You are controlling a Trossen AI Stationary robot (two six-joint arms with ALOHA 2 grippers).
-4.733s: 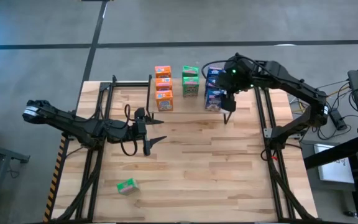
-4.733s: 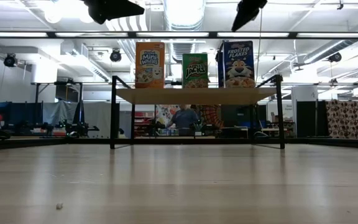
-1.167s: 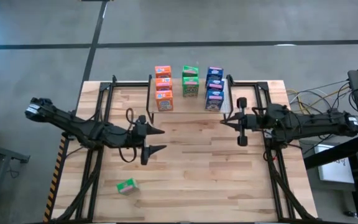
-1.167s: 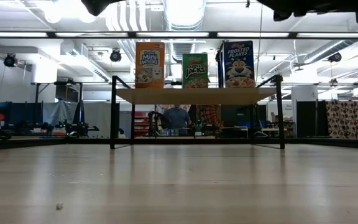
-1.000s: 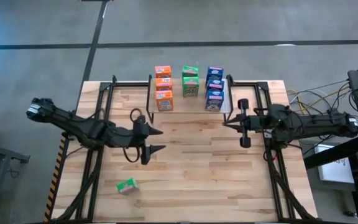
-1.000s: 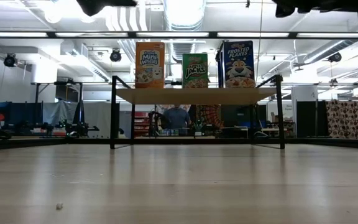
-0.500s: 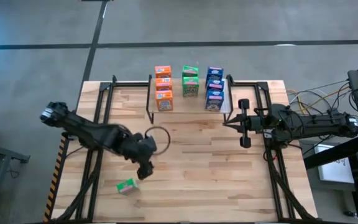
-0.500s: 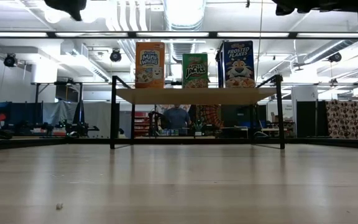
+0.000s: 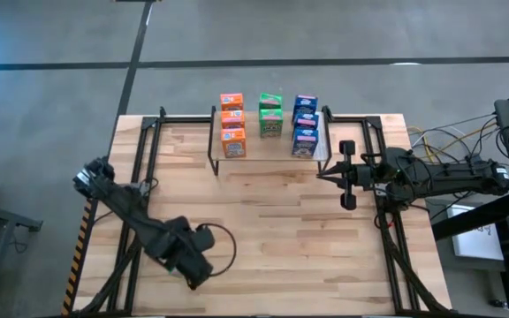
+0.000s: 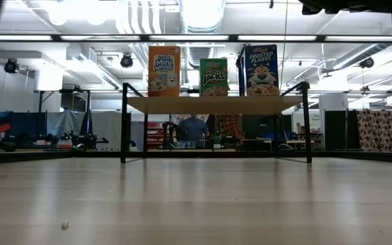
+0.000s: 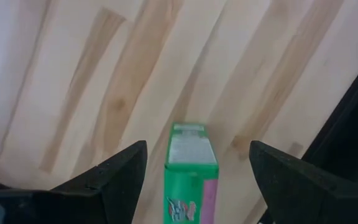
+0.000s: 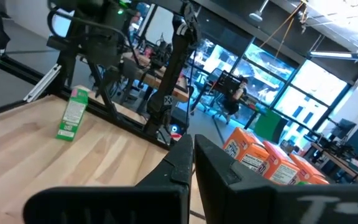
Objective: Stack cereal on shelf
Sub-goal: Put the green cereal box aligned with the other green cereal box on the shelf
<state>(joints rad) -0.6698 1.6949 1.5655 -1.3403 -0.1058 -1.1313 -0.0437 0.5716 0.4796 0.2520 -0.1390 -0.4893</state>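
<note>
One green cereal box (image 11: 190,171) stands upright on the wooden tabletop near its near left corner. My left gripper (image 9: 193,265) hangs right above it, pointing down and open, and hides it in the high view. Its two fingers (image 11: 122,174) are above the box without touching it. From the right wrist view the same box (image 12: 72,116) shows under the left arm. Several orange (image 9: 231,124), green (image 9: 270,113) and blue (image 9: 304,124) cereal boxes stand on the shelf (image 10: 215,104) at the table's far edge. My right gripper (image 9: 322,173) waits shut at the right, held level.
Black arm frames run along the table's left (image 9: 138,177) and right (image 9: 380,177) sides. Bare wood (image 9: 281,230) lies between the arms in the middle of the table. A person (image 10: 194,129) shows in the room beyond, under the shelf.
My left gripper has swung from the table's middle toward the near left corner and sunk a little. It has tipped from level to pointing straight down and now covers the lone green box. The box has stayed where it was.
</note>
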